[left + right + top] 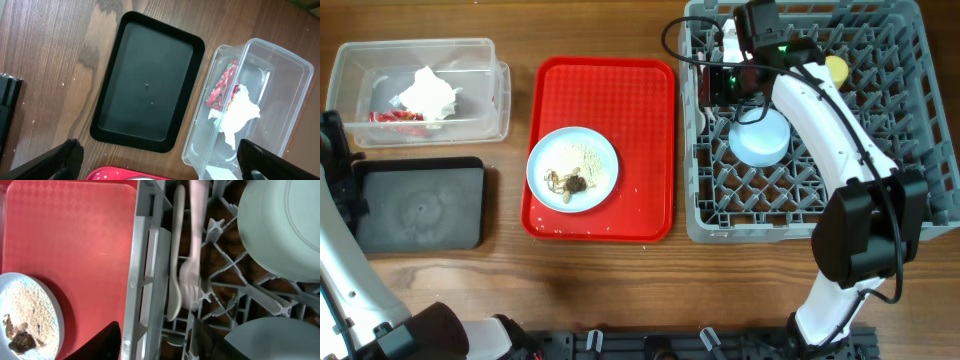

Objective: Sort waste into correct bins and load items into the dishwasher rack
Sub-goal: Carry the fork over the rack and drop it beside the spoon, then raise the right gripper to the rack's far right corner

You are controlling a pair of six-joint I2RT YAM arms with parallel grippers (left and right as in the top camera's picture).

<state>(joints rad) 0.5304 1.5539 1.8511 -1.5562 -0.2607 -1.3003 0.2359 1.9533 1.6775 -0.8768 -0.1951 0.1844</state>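
Observation:
My right gripper [157, 345] is open over the left edge of the grey dishwasher rack [920, 215], at its far left corner. Just beyond the fingertips a white fork [192, 275], blurred, lies beside a white spoon [176, 255] among the pegs. A pale blue bowl [760, 140] sits upside down in the rack, with a yellow cup [836, 68] behind it. The pale blue plate [603, 150] with brown food scraps [570, 182] rests on the red tray. The napkin [428, 92] and red wrapper [395, 116] lie in the clear tub [480, 50]. My left gripper [162, 170] hangs open above the black tray [145, 85].
The flat red serving tray [640, 100] lies between the bins and the rack. A pale green bowl [280, 230] sits in the rack close to the right fingers. The right arm reaches across the rack from the front. Bare wooden table shows along the front edge.

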